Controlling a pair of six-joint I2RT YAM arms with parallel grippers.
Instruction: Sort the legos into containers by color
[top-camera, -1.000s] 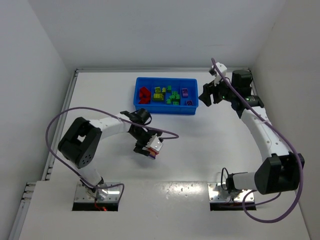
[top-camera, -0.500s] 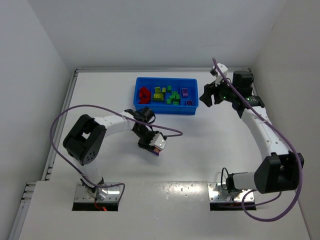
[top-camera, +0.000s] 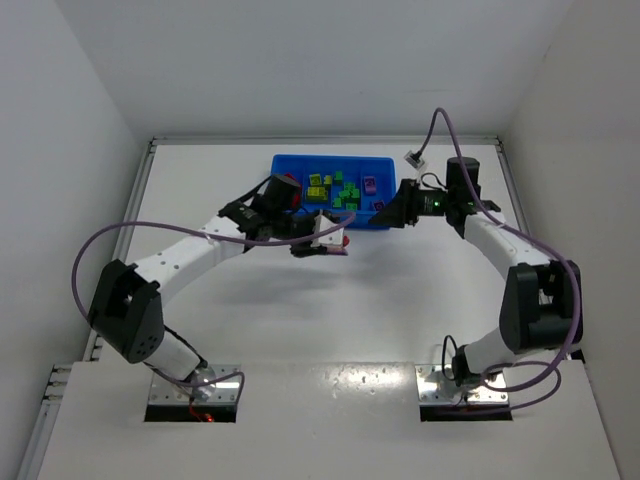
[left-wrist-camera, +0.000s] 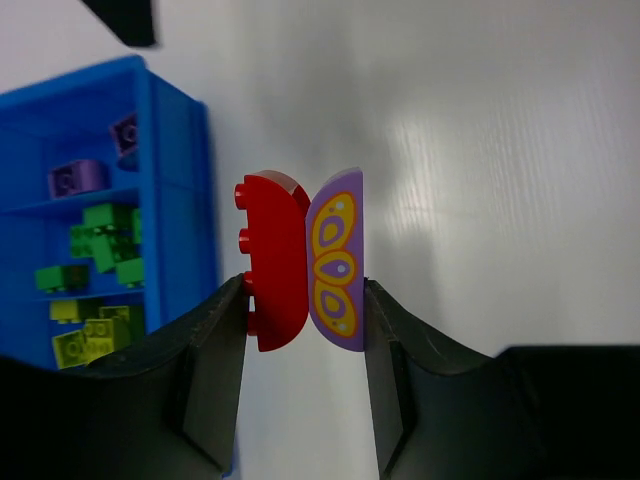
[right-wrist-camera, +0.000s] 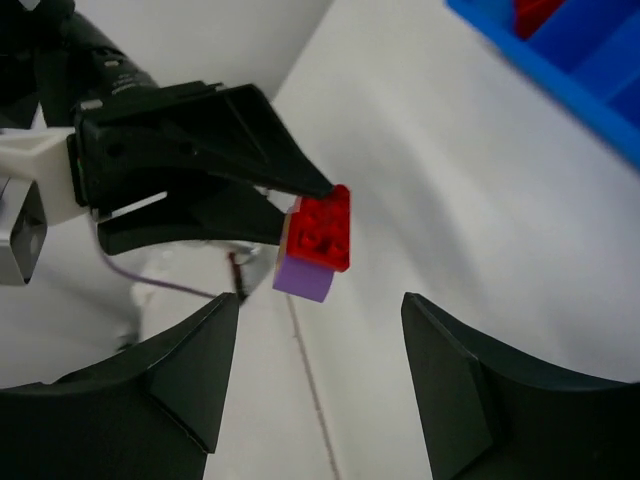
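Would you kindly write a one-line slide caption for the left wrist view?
Left tool pinches a joined red-and-purple lego pair beside the blue tray.

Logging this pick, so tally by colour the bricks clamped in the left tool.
red brick: 1
purple brick: 1
Total: 2, joined as one stack in the left tool.
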